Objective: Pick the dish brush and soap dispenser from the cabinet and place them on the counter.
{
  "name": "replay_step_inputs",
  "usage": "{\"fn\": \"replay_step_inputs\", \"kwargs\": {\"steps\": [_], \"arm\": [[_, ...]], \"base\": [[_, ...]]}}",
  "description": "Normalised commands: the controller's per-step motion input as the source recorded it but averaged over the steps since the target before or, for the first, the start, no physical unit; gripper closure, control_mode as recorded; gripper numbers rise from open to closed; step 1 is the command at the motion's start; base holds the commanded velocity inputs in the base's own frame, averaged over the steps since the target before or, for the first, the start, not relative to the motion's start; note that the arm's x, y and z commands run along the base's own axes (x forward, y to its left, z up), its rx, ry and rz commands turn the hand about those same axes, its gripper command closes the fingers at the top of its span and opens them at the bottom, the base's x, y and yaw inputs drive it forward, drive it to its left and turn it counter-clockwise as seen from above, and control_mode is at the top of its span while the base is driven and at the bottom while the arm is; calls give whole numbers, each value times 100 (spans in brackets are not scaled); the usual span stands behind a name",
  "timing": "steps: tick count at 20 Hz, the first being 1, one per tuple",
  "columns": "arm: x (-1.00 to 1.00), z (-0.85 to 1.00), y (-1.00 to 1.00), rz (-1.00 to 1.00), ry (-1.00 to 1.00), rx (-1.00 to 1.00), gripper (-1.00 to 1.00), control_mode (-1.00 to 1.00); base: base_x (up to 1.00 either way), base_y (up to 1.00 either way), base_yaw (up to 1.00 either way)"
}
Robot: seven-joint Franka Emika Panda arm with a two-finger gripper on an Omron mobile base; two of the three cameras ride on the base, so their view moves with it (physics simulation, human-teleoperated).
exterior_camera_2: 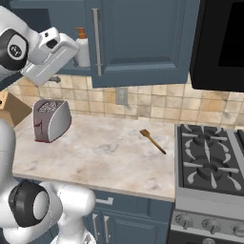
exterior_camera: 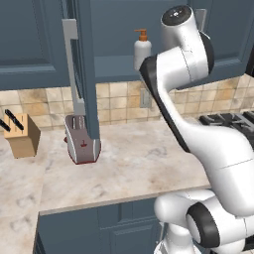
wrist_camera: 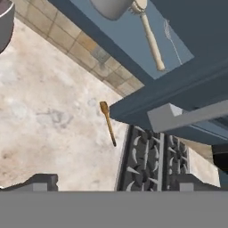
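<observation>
Gripper (wrist_camera: 113,181), spread wide and empty, is shown below the open cabinet (wrist_camera: 178,84), where the dish brush (wrist_camera: 149,35), judged light and stiff, is best gripped across its slim handle.

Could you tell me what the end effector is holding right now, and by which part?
Nothing: the end effector is open and empty; the brush lies in the cabinet.

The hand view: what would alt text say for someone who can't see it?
Looking from the hand into the open cabinet, the dish brush lies on the pale shelf beside the soap dispenser's base. Below, a brown utensil lies on the counter next to the stove, with the open gripper at the bottom.
</observation>
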Motion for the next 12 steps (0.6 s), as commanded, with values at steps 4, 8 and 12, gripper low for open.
{"fn": "replay_step_inputs", "kwargs": {"steps": [4, 8, 12], "arm": [[33, 1, 0, 3, 5, -22, -100, -100], [22, 10, 7, 1, 9, -21, -100, -100], [28, 8, 12, 1, 13, -19, -100, -100]], "base": [[0, 0, 0], [0, 0, 0], [0, 0, 0]]}}
